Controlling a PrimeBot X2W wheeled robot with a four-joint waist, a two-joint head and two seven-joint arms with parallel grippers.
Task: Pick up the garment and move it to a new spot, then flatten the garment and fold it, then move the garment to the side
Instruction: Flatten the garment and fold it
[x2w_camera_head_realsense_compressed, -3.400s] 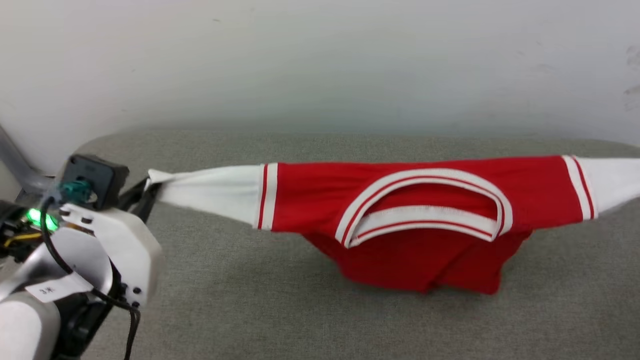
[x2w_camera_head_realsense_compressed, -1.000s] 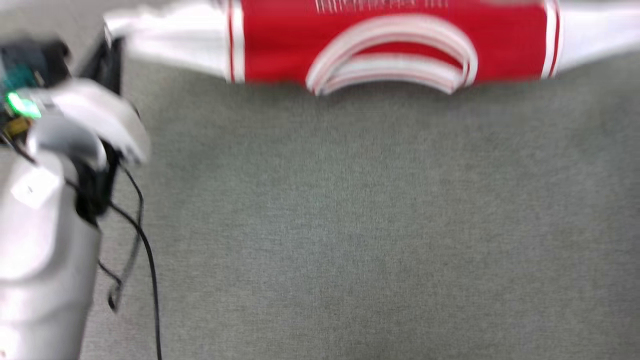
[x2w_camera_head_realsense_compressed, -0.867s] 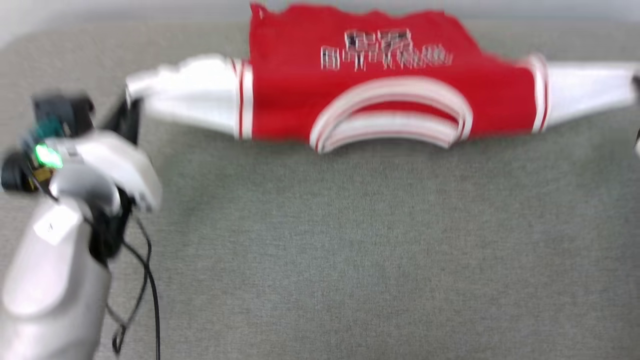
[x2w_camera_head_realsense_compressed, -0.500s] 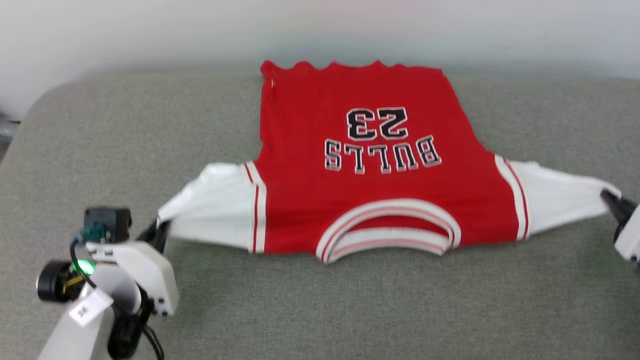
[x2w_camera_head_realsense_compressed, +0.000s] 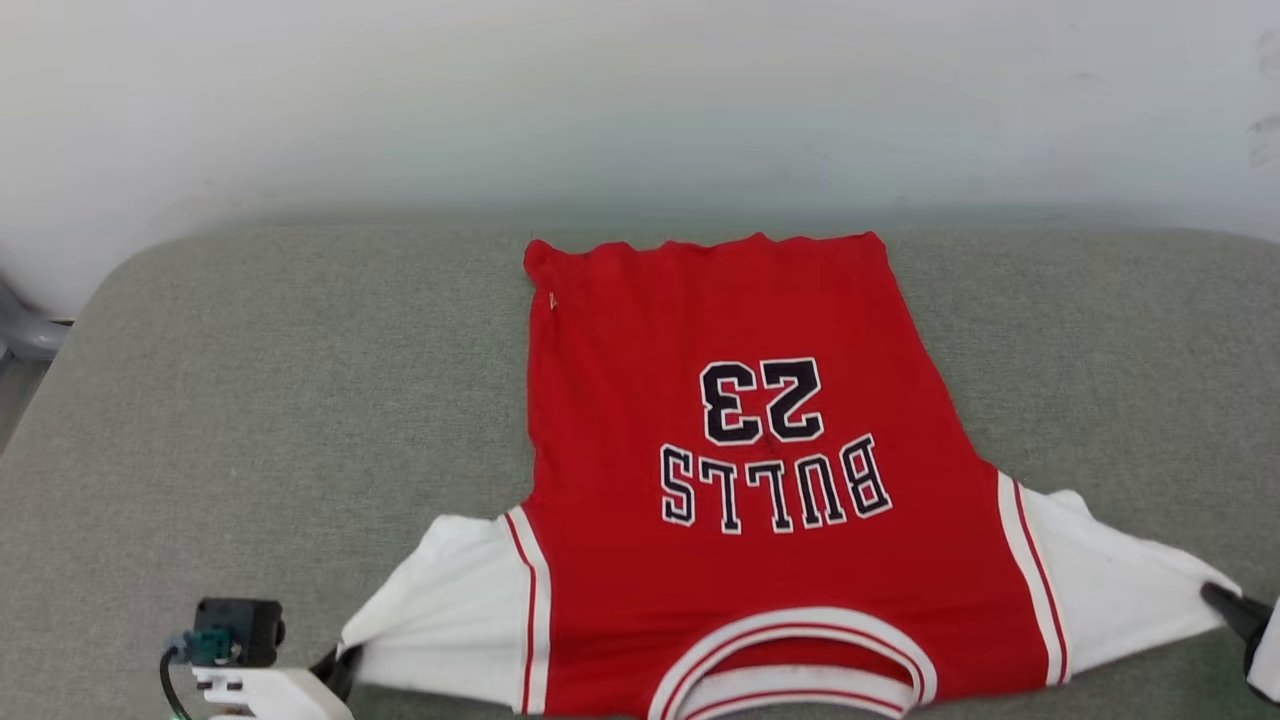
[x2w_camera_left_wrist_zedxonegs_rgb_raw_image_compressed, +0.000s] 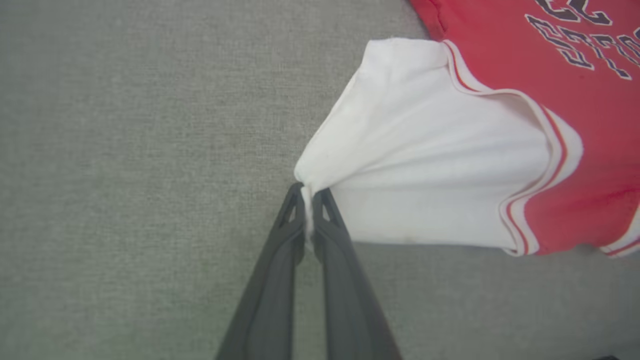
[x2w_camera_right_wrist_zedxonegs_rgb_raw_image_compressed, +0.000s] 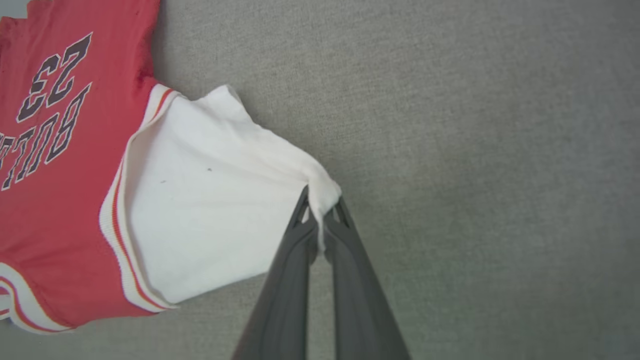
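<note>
**A:** What were your jaws doing at that point?

**B:** Both pairs were pinched together on cloth. My left gripper had the tip of one white sleeve nipped between its fingertips. My right gripper held the tip of the other sleeve the same way.

**A:** Why the sleeve tips?

**B:** As I judged it, pulling them apart drew the shoulders taut, so the shirt could settle without bunching.

**A:** And where did the shirt lie?

**B:** It was spread face up on the grey cushion. Its hem was nearest the wall and its collar farthest from the wall. Both held tips sat on that far side too. The lettering read upside down to me.

**A:** How far along were you?

**B:** The move looked done and the flattening nearly so. The sleeves puckered toward my grips, and the hem by the wall rippled slightly. No fold had been made yet. I reckoned the next job was to let go and smooth the sleeves.
</note>
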